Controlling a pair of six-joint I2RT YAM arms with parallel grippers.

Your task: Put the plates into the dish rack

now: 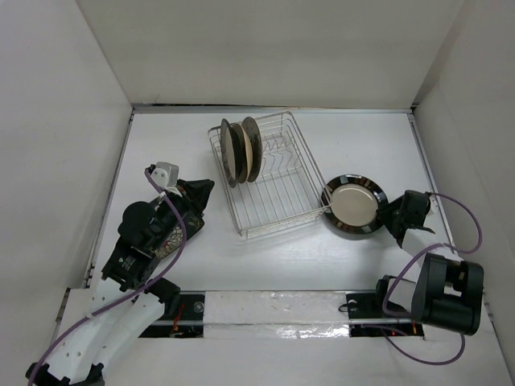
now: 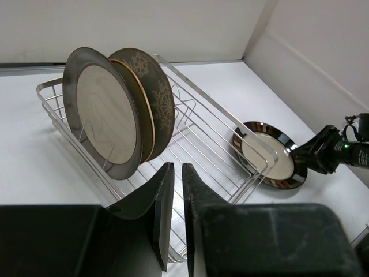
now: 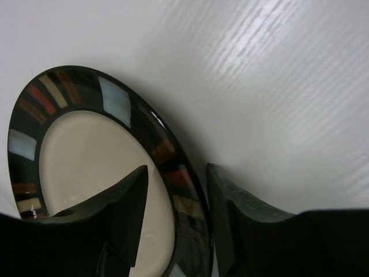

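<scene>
The silver wire dish rack [image 1: 283, 193] stands mid-table and shows in the left wrist view [image 2: 214, 144]. Three plates stand upright at its far left end: a dark-rimmed one with a cream centre [image 2: 105, 112], a tan one [image 2: 143, 112] and a grey one with a pale motif [image 2: 160, 99]. A second dark-rimmed plate [image 1: 354, 205] is tilted at the rack's right corner. My right gripper [image 1: 392, 211] is closing on its rim [image 3: 173, 173], one finger over the cream face. My left gripper [image 1: 201, 191] is shut and empty, left of the rack [image 2: 177, 166]. A dark patterned plate [image 1: 167, 239] lies partly hidden under my left arm.
White walls [image 1: 64, 121] close in the table on the left, back and right. A glossy white strip [image 1: 273, 310] runs along the near edge between the arm bases. The right arm's purple cable [image 1: 467, 221] loops beside the right wall.
</scene>
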